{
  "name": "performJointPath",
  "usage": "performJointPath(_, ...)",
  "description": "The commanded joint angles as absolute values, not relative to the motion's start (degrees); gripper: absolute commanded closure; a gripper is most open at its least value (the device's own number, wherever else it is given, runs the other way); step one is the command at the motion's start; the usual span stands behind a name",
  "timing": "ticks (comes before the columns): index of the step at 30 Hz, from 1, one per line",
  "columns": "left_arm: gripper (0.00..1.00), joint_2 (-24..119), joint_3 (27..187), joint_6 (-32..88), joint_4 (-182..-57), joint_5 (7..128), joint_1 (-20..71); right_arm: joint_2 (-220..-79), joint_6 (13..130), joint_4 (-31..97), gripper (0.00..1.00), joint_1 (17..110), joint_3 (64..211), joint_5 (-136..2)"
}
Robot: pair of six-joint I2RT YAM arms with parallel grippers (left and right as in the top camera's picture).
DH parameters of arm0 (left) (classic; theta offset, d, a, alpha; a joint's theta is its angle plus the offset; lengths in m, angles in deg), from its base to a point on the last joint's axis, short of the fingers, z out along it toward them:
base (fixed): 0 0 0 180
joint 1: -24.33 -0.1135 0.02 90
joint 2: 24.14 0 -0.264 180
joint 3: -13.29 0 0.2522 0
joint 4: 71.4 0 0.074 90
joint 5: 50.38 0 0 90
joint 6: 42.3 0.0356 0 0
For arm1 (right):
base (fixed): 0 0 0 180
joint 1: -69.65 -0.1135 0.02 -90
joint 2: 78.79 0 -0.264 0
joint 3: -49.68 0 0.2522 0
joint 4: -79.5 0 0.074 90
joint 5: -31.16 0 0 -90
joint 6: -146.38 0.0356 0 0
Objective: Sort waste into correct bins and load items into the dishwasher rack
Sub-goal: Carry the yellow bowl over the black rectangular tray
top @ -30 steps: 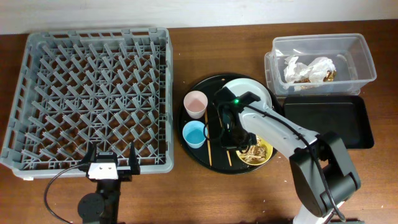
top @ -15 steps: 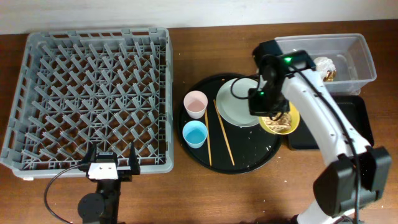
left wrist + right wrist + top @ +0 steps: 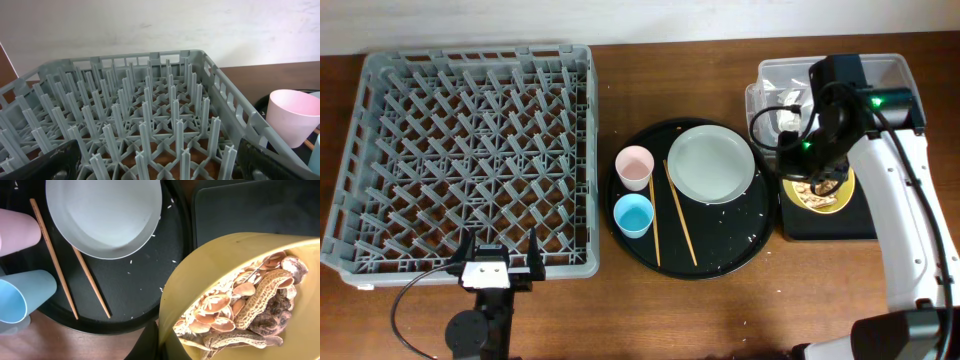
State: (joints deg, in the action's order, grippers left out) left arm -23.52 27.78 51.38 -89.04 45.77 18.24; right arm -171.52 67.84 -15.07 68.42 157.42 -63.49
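My right gripper (image 3: pixel 817 168) is shut on the rim of the yellow bowl (image 3: pixel 823 192) and holds it over the shallow black tray (image 3: pixel 840 222). In the right wrist view the bowl (image 3: pixel 225 270) is tilted and full of brownish food scraps (image 3: pixel 250 307). The grey-green plate (image 3: pixel 711 164), pink cup (image 3: pixel 634 166), blue cup (image 3: pixel 634 214) and two chopsticks (image 3: pixel 680 212) lie on the round black tray (image 3: pixel 720 240). The clear tub (image 3: pixel 895 85) holds a white napkin (image 3: pixel 785 103), partly hidden by the arm. My left gripper (image 3: pixel 500 262) is open at the grey rack's (image 3: pixel 470 140) front edge.
The rack (image 3: pixel 150 110) fills the left half of the table, with the pink cup (image 3: pixel 295 120) just to its right. The right arm crosses over the clear tub and the black tray (image 3: pixel 260 205). Rice grains are scattered on the round tray (image 3: pixel 135 290).
My right gripper has carried the yellow bowl from the round tray rightward, and it is now over the shallow black tray. The plate is uncovered. The left arm has not moved.
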Motion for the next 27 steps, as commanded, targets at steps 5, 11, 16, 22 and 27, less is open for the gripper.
performJointPath(5,0.01,-23.78,27.58,52.10,-89.17,45.99,18.27,-170.65,64.89,-13.00,0.96,71.56,152.46,-67.62)
performJointPath(11,0.01,-23.78,27.58,52.12,-89.19,45.99,18.27,-170.65,63.60,-11.05,0.96,72.42,149.24,-69.26)
performJointPath(16,0.01,-23.78,27.58,52.10,-89.19,45.99,18.27,-170.65,59.98,-9.26,0.96,72.46,148.20,-72.71)
performJointPath(22,0.01,-23.78,27.58,52.12,-89.19,45.99,18.27,-170.65,49.92,-8.95,0.96,79.50,148.17,-86.22)
performJointPath(27,0.01,-23.78,27.58,52.12,-89.19,45.99,18.27,-170.89,38.01,-6.77,0.96,90.71,146.45,-104.10)
